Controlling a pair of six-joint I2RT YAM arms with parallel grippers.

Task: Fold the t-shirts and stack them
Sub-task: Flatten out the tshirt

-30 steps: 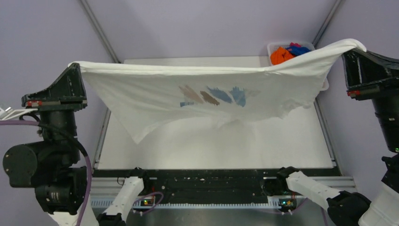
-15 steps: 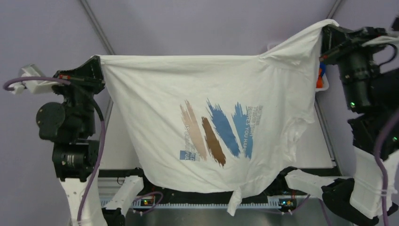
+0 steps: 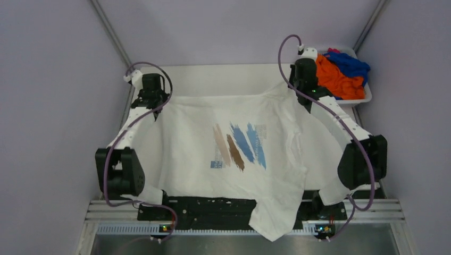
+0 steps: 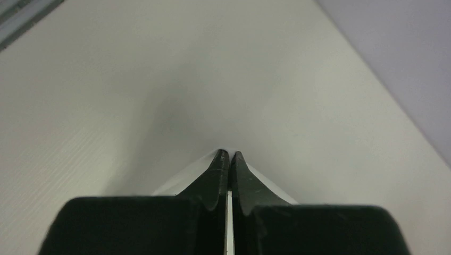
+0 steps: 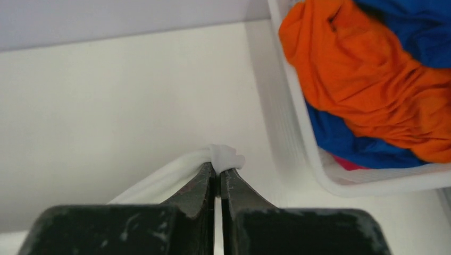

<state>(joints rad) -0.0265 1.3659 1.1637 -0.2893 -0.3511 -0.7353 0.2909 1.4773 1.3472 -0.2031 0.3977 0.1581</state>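
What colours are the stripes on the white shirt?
Tan, brown and two blue slanted strokes on the white t-shirt; clearest in the top external view.

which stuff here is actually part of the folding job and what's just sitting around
Part of the job: white printed t-shirt, pinched at its far corners by the left claw and right claw; orange t-shirt and blue t-shirt, heaped in the basket.
Just there: the basket itself; the table.
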